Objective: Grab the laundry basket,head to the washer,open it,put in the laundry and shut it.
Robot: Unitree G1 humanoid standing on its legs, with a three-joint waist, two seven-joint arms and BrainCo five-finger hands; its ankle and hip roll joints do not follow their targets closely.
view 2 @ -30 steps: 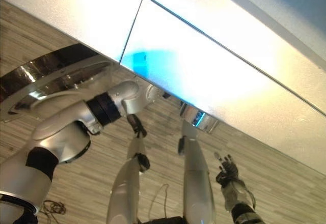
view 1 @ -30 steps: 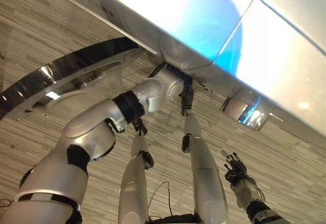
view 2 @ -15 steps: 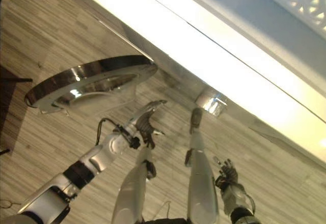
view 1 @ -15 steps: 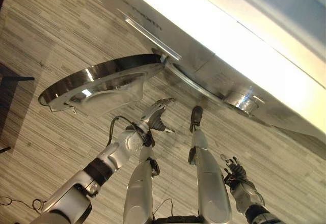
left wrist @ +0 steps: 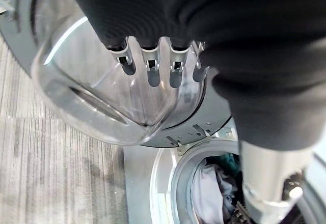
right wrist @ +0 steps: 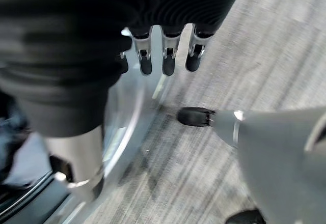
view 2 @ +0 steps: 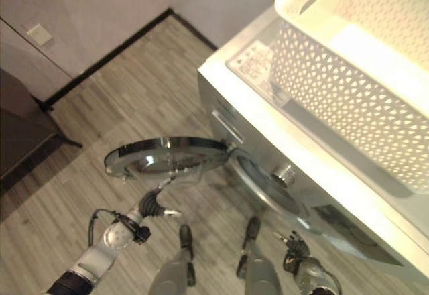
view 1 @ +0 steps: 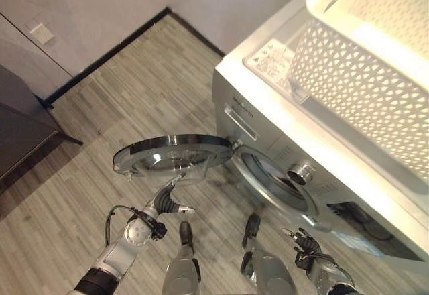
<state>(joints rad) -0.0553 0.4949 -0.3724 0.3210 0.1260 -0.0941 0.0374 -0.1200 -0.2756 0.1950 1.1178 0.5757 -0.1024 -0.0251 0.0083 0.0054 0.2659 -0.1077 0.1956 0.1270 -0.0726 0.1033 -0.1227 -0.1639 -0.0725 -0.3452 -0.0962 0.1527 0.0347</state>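
Just past the left hand [view 1: 165,204], whose straight, relaxed fingers grasp nothing, the round glass-and-chrome door [view 1: 175,153] swings wide over bare plank floor [view 1: 134,80], laundry [left wrist: 211,188] inside the washer [view 1: 268,134], the lattice basket [view 1: 362,67] on top, right hand [view 1: 303,247] loosely open.

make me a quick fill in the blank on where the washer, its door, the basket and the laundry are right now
1. The white laundry basket sits on ____ of the washer.
2. The washer's round door is swung ____.
3. Laundry already lies inside the ____.
4. The left hand reaches up just below the door with its fingers ____.

Missing words: top; open; drum; straight
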